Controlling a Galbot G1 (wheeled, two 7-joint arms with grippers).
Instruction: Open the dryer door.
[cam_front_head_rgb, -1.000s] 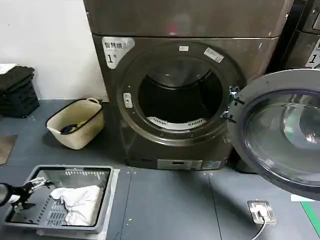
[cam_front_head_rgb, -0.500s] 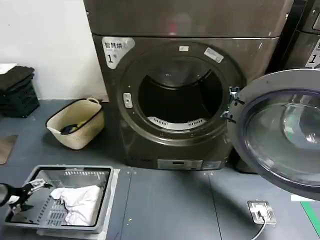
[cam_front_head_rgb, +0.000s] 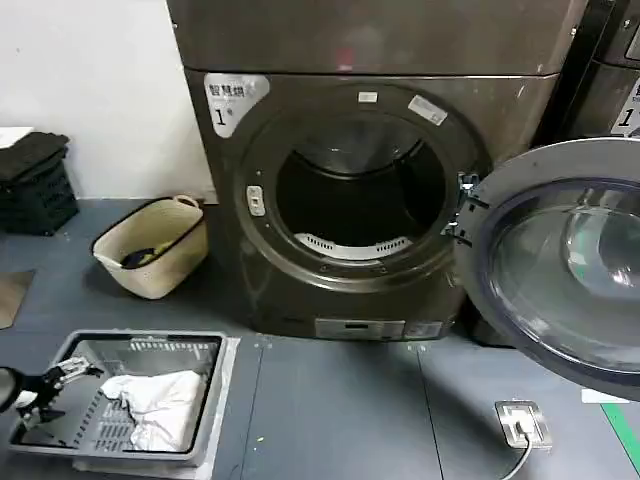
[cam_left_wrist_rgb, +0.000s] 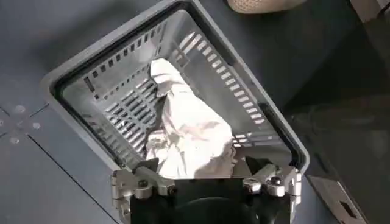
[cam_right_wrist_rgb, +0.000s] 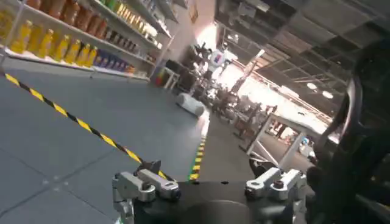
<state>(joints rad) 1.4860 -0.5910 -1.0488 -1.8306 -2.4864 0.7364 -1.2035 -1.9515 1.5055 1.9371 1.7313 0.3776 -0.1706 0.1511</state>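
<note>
The dryer door (cam_front_head_rgb: 560, 255) stands swung wide to the right of the machine, its grey inner face and tinted window turned toward me. The drum opening (cam_front_head_rgb: 360, 190) is fully exposed. My left gripper (cam_front_head_rgb: 62, 385) hangs open at the lower left, over the near-left corner of a grey crate (cam_front_head_rgb: 215, 345). In the left wrist view the left gripper (cam_left_wrist_rgb: 204, 167) has its fingers spread above a white cloth (cam_left_wrist_rgb: 192, 131) in that crate (cam_left_wrist_rgb: 91, 79), holding nothing. My right gripper (cam_right_wrist_rgb: 205, 165) is open and points away from the dryer, out over a grey floor.
A beige basket (cam_front_head_rgb: 150, 245) sits left of the dryer. Black stacked crates (cam_front_head_rgb: 35, 185) stand by the left wall. A floor socket with cable (cam_front_head_rgb: 522, 423) lies below the open door. A blacker machine (cam_front_head_rgb: 610, 80) stands at the right.
My left gripper has stayed in place over the crate. The door has not moved.
</note>
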